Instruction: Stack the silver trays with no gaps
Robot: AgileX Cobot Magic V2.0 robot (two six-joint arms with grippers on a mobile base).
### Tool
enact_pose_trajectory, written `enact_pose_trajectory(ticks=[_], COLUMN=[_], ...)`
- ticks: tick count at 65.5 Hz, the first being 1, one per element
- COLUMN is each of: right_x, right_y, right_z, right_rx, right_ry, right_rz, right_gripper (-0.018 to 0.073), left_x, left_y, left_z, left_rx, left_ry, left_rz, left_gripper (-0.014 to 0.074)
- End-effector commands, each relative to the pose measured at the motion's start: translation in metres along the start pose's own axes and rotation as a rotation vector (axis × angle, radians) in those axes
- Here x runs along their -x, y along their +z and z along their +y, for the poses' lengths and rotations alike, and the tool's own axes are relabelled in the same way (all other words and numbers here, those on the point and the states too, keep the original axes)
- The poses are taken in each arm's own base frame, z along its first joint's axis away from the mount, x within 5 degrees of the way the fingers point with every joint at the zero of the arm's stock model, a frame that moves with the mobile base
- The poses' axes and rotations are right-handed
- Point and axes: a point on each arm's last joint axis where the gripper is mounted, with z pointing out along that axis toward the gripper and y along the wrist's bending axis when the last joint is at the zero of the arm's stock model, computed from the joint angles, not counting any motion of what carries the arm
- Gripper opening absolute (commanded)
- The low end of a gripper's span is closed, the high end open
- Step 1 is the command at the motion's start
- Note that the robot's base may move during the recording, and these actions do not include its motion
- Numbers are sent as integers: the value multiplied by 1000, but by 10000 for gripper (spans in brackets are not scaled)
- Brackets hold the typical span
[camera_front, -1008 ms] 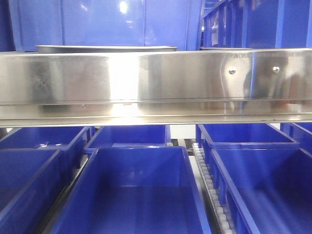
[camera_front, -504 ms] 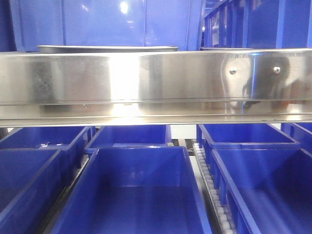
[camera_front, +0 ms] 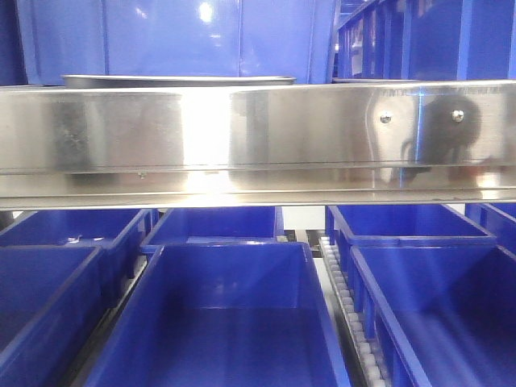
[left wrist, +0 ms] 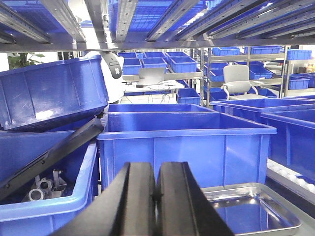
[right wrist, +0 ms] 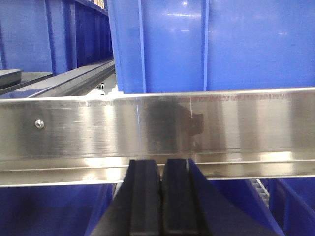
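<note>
Nearest the left wrist camera, the left black two-fingered gripper (left wrist: 156, 196) had its pads pressed together on nothing, and just beyond and to the right of its tips lay one shallow shiny silver tray with a thin rolled rim and rounded corners (left wrist: 256, 209), flat, empty and single. The right black gripper (right wrist: 161, 196) was likewise closed on nothing, its tips just below and in front of the long brushed-steel rail with screws (right wrist: 157, 132) that crossed its whole view. In the front view a second thin silver tray rim (camera_front: 177, 81) showed above that rail, ahead of the tall blue plastic bins (camera_front: 177, 36); whether it carried another tray could not be told. Judged from this, stacking had not visibly begun: no tray was held, and none was seen nested in another, so the grasp, the transfer and the gapless seating all remained. No brand, label or legible writing showed on trays, rail or bins.
</note>
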Motion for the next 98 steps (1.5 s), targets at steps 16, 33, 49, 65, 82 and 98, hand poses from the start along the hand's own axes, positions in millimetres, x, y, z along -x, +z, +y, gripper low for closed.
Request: enact_pose_trajectory(ticks=[16,33,49,65,82,98], right_x=[2,2,2,2,2,2], right_y=[0,0,0,0,0,0], right_z=[0,0,0,0,0,0], right_rx=[-2,-2,-2,-2,-2,-2], right_ry=[-8,-8,-8,-8,-8,-8], right_rz=[-20,-20,-20,-20,-20,-20], right_gripper=[-78,-78,-78,-78,-78,-78], left_x=[1,1,1,-9,-62,-116], left_y=[-1,-1,-1,0,14,34], left_z=[0,0,0,-3,-23,-28], left_rx=[-4,-4,-4,-29,-53,64], left_ry=[-4,-4,-4,-11,-39,-130], left_rz=[-13,-13,-13,-11,88,87], left_gripper=[2,2,2,0,-10,-8])
